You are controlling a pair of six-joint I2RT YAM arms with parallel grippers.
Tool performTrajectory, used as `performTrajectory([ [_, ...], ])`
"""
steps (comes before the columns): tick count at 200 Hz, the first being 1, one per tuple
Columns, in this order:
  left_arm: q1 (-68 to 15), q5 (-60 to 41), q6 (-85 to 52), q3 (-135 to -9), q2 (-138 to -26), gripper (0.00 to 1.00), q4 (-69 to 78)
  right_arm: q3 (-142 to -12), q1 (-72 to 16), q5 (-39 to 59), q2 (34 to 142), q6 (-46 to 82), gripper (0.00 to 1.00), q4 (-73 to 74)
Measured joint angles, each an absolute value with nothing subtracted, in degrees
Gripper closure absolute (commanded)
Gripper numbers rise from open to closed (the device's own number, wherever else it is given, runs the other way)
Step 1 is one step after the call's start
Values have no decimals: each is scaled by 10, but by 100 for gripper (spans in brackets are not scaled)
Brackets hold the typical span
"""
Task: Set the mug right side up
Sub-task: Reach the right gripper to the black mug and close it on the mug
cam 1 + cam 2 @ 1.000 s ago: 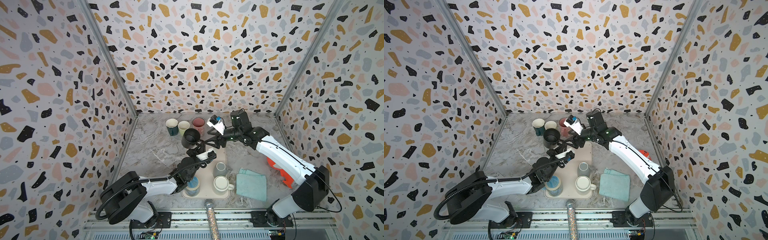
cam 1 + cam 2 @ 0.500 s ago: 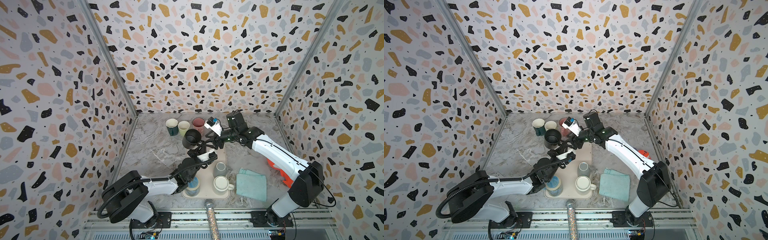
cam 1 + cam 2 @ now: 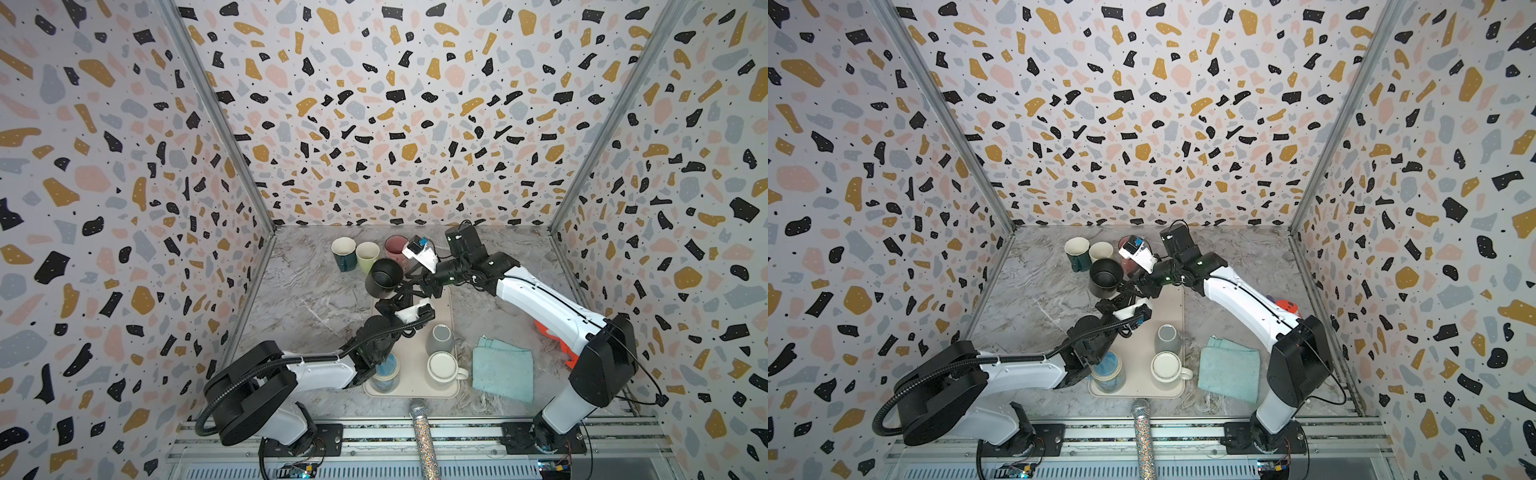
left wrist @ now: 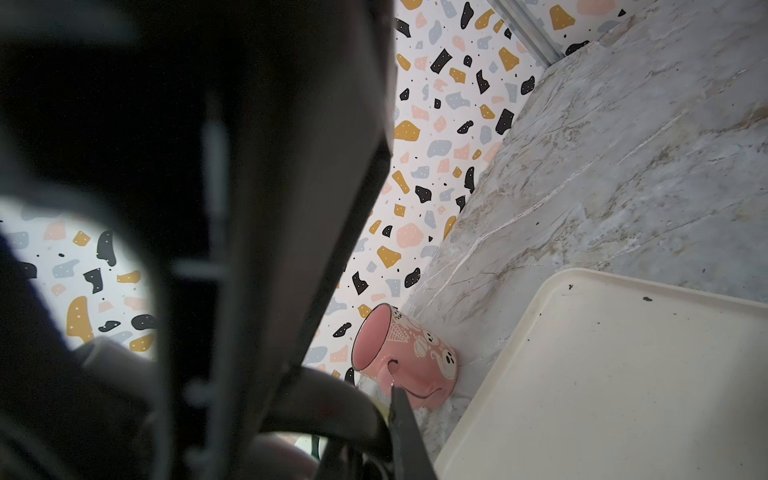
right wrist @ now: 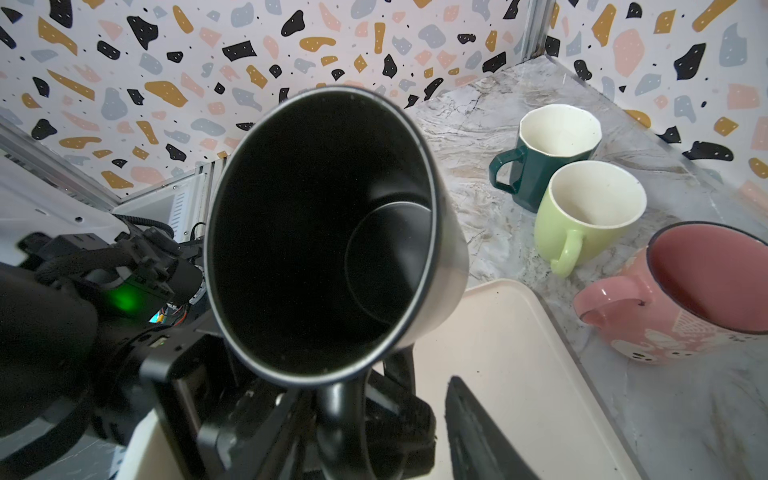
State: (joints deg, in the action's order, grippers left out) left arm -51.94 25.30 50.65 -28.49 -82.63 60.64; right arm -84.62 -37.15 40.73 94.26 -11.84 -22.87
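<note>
Handover above the cream tray: my left claw, clamped shut on the black mug at or near its handle, holds it aloft over the tray's far left corner. My right claw stands parted at that handle, one finger visibly clear, gripping nothing. If the left lets go before the right bites, I judge the mug would drop onto the tray's rim. Two claws crowding one handle could also collide and twist it loose toward the pink mug just beyond the tray's far edge. The mug's mouth faces up, its long axis leaning off vertical toward my right wrist.
</note>
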Motion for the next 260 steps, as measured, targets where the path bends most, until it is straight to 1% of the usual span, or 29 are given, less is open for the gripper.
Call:
performTrajectory([
  [37,-519,249,507,-285,-826,100,606,-848,-373,407,946,-118,51,-235],
  [72,-521,245,507,-285,-826,100,606,-854,-373,407,952,-117,51,-238],
  [132,-522,245,506,-285,-826,100,604,-856,-375,404,955,-112,63,-241],
  [145,-522,245,506,-285,-826,100,604,-857,-376,405,957,-110,67,-241],
  [172,-521,250,506,-285,-826,100,601,-864,-377,404,964,-108,81,-251],
  [184,-521,254,506,-285,-826,100,598,-868,-377,392,966,-105,90,-251],
  [193,-521,253,507,-285,-826,100,598,-870,-376,393,968,-104,100,-254],
  [260,-521,262,504,-285,-826,100,590,-875,-376,379,974,-103,100,-255],
])
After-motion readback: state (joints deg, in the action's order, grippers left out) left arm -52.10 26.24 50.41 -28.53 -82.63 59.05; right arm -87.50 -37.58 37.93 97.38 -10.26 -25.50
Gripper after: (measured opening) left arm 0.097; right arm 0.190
